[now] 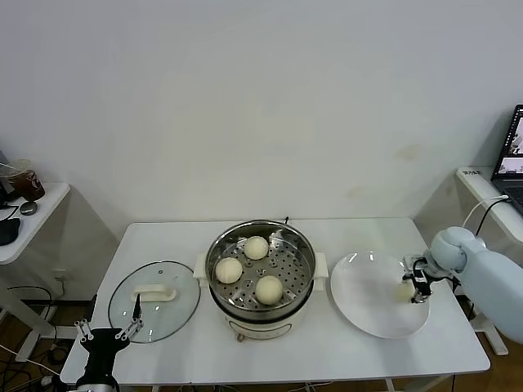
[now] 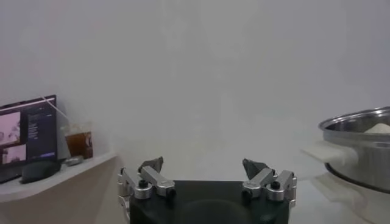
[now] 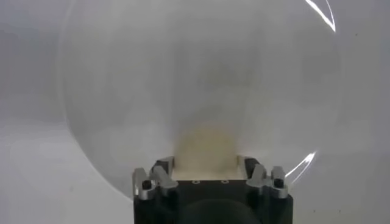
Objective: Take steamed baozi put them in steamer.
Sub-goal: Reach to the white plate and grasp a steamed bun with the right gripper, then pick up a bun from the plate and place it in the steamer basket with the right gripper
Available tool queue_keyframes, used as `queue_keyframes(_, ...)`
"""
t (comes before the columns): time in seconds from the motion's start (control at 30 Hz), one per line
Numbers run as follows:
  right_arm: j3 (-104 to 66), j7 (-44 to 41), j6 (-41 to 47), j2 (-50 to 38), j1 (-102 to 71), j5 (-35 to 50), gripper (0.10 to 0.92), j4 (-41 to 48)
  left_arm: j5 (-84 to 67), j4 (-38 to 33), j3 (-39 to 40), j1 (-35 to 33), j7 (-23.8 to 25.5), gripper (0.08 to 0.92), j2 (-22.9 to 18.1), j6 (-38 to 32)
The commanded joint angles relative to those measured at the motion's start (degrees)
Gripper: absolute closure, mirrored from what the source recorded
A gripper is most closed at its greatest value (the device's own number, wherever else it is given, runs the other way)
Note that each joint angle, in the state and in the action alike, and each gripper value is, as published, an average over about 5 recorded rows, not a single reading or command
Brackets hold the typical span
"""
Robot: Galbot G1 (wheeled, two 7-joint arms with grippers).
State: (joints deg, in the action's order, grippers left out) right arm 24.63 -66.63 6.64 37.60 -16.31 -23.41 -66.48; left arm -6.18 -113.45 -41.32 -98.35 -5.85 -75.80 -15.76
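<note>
The steamer (image 1: 304, 245), a shiny steel pot with a perforated tray, stands at the table's middle. Three baozi (image 1: 256, 247) (image 1: 229, 269) (image 1: 269, 289) lie on its tray. My right gripper (image 1: 411, 288) is low over the right edge of the white plate (image 1: 368, 286). Its fingers are closing on a fourth baozi (image 1: 405, 288). In the right wrist view that baozi (image 3: 206, 149) fills the gap of the right gripper (image 3: 206, 164). My left gripper (image 1: 105, 331) is parked open and empty at the table's front left corner. It also shows in the left wrist view (image 2: 204, 164).
A round glass lid (image 1: 155, 300) with a white handle lies flat left of the steamer. The steamer's rim (image 2: 359, 131) shows in the left wrist view. A side shelf (image 1: 33, 214) with a cup stands at far left, and a laptop (image 1: 515, 155) at far right.
</note>
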Motion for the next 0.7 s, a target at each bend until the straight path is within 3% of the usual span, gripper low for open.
queue_keyframes(0.03,0.7,-0.4,0.6,-0.9,0.9,0.8,0.562,-1.7,0.0,0.2,0.1,0.0,0.0,0.177,-0.1,-0.1)
queue_keyframes(0.17,4.7,-1.1,1.9,-4.7,5.8,4.8,0.605,-5.4,-0.1,0.0,0.1,0.0,0.0,0.177,0.0,-0.1)
queue_keyframes(0.4,21.9,-0.4,7.0,-9.0,29.0,19.2,0.601,-13.1,0.1,-0.2,1.0,0.6,0.0,0.177,0.0,0.1)
queue_keyframes(0.7,44.4,4.5,17.7,4.1,59.6,43.1,0.589,-23.7,0.4,-0.4,2.6,1.6,0.1,0.177,0.1,0.4)
